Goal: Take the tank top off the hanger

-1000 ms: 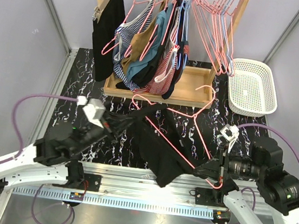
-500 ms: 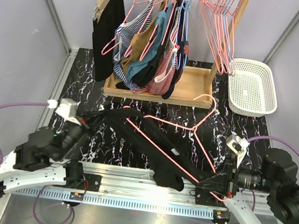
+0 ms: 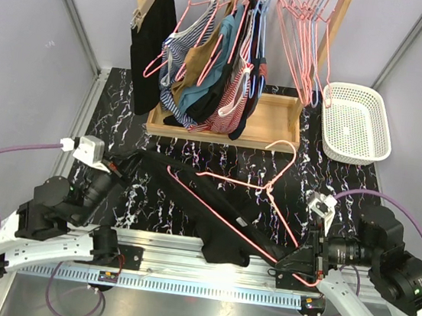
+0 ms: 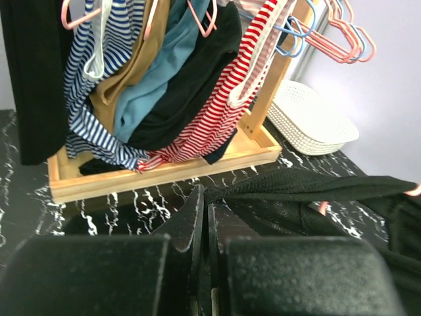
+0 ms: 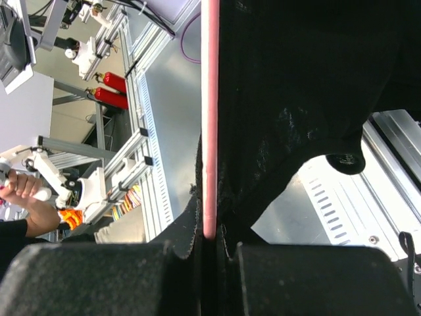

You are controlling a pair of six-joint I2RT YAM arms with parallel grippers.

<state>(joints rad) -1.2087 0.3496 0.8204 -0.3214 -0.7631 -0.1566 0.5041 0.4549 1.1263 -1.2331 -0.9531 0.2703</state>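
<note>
The left fingers (image 4: 195, 217) were shut tight on one end of the black tank top (image 3: 219, 221). The right fingers (image 5: 191, 234) were pinched on the pink hanger (image 5: 209, 118), at one corner. The top hung stretched above the desk (image 3: 112, 115) between the two sets of fingers. I think the job was about half done. The top looked long and tight, but the wire seemed caught inside it, so it had yet to slide all the way off. Part of the top hung above the desk's front edge, close to the right fingers. Past both sets of fingers stood the clothes rack (image 3: 272, 127) and a white basket (image 3: 354, 122), so the open room was out beside the left fingers.
</note>
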